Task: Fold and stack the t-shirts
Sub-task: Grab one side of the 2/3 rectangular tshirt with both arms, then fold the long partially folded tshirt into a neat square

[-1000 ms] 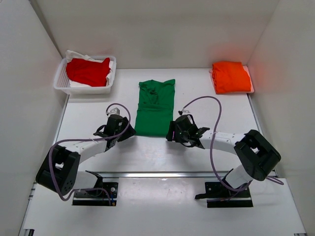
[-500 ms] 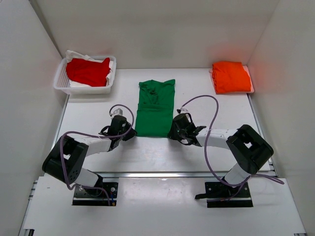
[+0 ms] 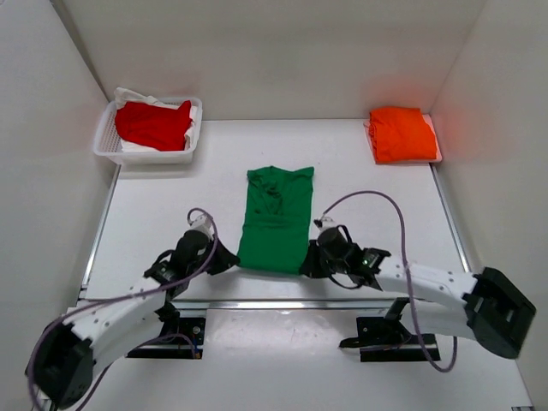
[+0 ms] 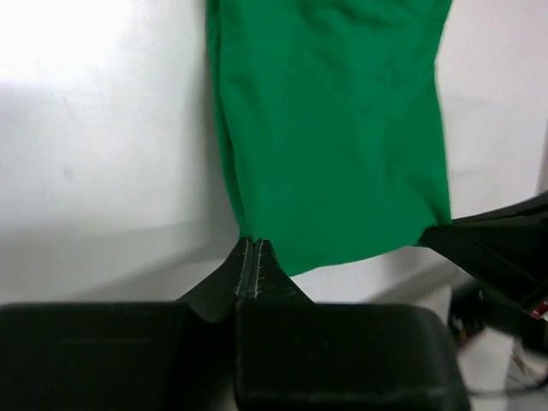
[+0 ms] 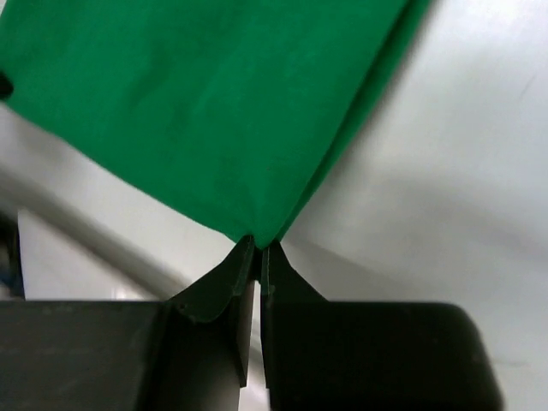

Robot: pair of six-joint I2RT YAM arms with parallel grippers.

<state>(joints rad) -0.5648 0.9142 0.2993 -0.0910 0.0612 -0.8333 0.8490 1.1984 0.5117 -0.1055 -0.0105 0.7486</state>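
Note:
A green t-shirt (image 3: pixel 276 219) lies folded lengthwise in the middle of the table, collar end away from me. My left gripper (image 3: pixel 228 260) is shut on its near left corner, seen close up in the left wrist view as gripper (image 4: pixel 250 243) pinching green cloth (image 4: pixel 330 128). My right gripper (image 3: pixel 308 264) is shut on the near right corner, and the right wrist view shows the gripper (image 5: pixel 258 244) biting the cloth (image 5: pixel 205 111). A red t-shirt (image 3: pixel 154 123) lies crumpled in the basket. An orange t-shirt (image 3: pixel 401 133) sits folded at the back right.
The white mesh basket (image 3: pixel 109 147) stands at the back left corner. White walls enclose the table on three sides. A metal rail (image 3: pixel 282 303) runs along the near edge, just behind both arm bases.
Both grippers closed on the green shirt's near corners and pulled it toward me. The shirt slid nearer the front edge and both arms drew back.

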